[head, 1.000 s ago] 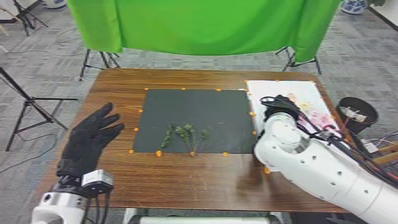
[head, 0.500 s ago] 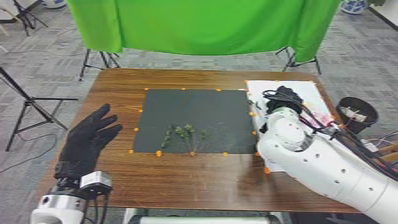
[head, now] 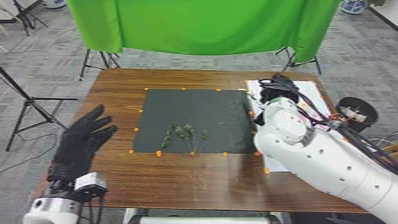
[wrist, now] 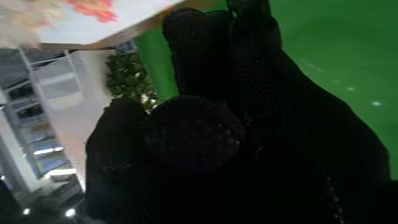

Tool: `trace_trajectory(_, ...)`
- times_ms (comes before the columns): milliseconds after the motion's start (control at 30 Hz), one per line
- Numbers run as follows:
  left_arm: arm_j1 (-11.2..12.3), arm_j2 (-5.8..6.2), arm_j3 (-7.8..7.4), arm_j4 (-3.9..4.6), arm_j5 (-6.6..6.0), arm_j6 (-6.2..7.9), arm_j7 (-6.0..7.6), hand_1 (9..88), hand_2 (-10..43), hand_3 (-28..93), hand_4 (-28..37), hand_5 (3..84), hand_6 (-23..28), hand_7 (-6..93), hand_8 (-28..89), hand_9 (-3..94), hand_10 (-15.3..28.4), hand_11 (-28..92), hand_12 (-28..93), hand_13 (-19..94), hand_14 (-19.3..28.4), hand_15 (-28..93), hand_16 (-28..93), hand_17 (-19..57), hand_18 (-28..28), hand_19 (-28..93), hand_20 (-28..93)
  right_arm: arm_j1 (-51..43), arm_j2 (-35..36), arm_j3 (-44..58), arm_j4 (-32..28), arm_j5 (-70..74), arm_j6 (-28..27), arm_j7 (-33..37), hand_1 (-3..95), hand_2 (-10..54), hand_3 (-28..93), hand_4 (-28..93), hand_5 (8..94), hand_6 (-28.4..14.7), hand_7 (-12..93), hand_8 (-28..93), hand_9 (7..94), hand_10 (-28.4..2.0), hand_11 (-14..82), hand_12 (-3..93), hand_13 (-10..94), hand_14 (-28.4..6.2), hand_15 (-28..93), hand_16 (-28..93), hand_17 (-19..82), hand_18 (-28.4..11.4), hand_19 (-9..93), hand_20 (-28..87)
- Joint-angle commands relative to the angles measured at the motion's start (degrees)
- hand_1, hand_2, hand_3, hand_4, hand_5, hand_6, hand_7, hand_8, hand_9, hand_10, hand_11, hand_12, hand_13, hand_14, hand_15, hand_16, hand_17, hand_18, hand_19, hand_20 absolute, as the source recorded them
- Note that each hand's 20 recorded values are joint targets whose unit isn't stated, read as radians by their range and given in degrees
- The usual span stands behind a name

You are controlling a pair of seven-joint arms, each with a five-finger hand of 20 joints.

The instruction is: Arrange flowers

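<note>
Green cloth (head: 209, 25) hangs at the top of the head view, beyond a brown table (head: 178, 187). Leafy sprigs (head: 185, 132) lie on the central dark mat (head: 195, 107); a black bin (head: 366, 125) at right holds whitish scraps (head: 354, 115). The left hand (head: 78, 146), at left, is released; whether the right hand (head: 279, 90), upper right, grasps anything cannot be told.

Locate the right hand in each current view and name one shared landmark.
Head view: right hand over the far part of the white sheet.
Right wrist view: same right hand close up, in front of the green cloth.
Shared landmark: the green cloth.
</note>
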Motion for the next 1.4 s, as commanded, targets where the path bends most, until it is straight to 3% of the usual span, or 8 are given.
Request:
trace_trajectory(33,4.2,0.43,-2.64,-1.55,0.13,1.56,-0.56,30.1,8.4,64,-21.9,36.0,8.7,11.4,-9,29.8,17.0,28,11,18,22.7,56,-11,-11.1,18.3,41,13,-3.8,-3.7,2.1,-5.9,-1.6,-2.5,-0.8,58.6,-9.5,76,-27,83.8,-5.1,22,22,92.3,-10.2,23.0,27.6,93,0.3,65,16,71,-10.3,93,32)
trace_trajectory(233,4.9,-0.65,-3.58,-1.74,0.85,1.31,-1.17,30.4,8.6,63,-22.0,36.1,8.8,11.4,-9,30.1,17.4,28,11,18,23.1,56,-11,-11.2,18.5,41,13,-7.9,-5.7,2.8,-8.8,-2.1,-3.6,-1.3,58.7,-9.5,76,-27,84.2,-5.2,21,23,92.6,-10.3,22.9,27.5,94,0.2,64,16,71,-10.6,93,32)
trace_trajectory(500,3.5,-1.26,-2.89,-1.12,1.88,0.21,-2.31,30.4,8.7,63,-21.5,36.2,8.9,11.4,-9,30.3,17.4,27,11,19,23.2,56,-11,-11.2,18.7,42,13,-10.5,-4.5,2.1,-9.2,-1.2,-3.7,0.2,58.6,-9.5,76,-27,84.7,-5.2,20,23,92.9,-10.4,22.9,27.3,94,-0.1,64,16,71,-10.7,93,32)
trace_trajectory(800,3.0,-0.22,-2.08,-0.91,1.28,0.26,-1.47,30.5,8.7,63,-21.5,36.2,9.0,11.3,-9,30.3,17.5,27,11,19,23.2,56,-11,-11.2,18.7,42,13,-13.6,-4.0,1.5,-10.1,-0.2,-4.7,1.1,58.6,-9.5,75,-27,84.8,-5.2,19,23,92.9,-10.4,22.9,27.1,94,-0.3,64,16,71,-10.9,93,32)
trace_trajectory(833,2.8,0.17,-1.74,-0.84,0.86,0.51,-0.73,30.5,8.7,63,-21.5,36.1,8.9,11.3,-8,30.3,17.5,27,11,19,23.3,56,-11,-11.2,18.7,42,13,-13.7,-4.0,1.4,-10.2,0.1,-4.6,0.8,58.7,-9.5,75,-27,84.8,-5.2,19,23,92.8,-10.5,22.9,27.1,94,-0.4,64,16,71,-10.9,93,32)
trace_trajectory(1100,2.1,-0.67,-1.69,-0.55,2.14,-0.30,-2.11,30.8,9.1,62,-21.2,36.1,9.1,11.2,-8,30.4,17.7,27,11,19,23.5,56,-11,-11.3,19.0,42,13,-14.8,-4.4,1.1,-10.5,0.4,-4.7,0.7,58.2,-9.5,73,-25,84.4,-4.4,19,20,92.7,-10.4,22.7,26.1,94,-1.0,63,16,71,-11.8,93,31)
trace_trajectory(1300,1.5,-0.21,-1.04,-0.41,1.94,-0.22,-1.85,31.0,9.3,62,-20.9,36.1,9.3,11.0,-8,30.4,17.9,27,11,19,23.9,56,-11,-11.4,19.2,42,13,-14.6,-4.6,0.7,-10.6,0.5,-4.4,0.6,57.7,-9.5,72,-24,84.1,-3.6,20,17,92.7,-10.3,22.8,25.8,94,-1.3,63,16,71,-12.0,93,31)
trace_trajectory(1400,2.1,0.12,-1.07,-0.58,1.19,0.17,-1.01,31.0,9.3,62,-20.8,36.1,9.4,10.9,-8,30.5,18.0,27,11,19,23.9,56,-11,-11.4,19.2,42,13,-14.1,-4.4,0.4,-10.6,0.8,-4.3,0.6,57.5,-9.5,72,-24,83.9,-3.6,20,17,92.7,-10.1,22.8,25.7,94,-1.4,63,16,71,-11.9,93,31)
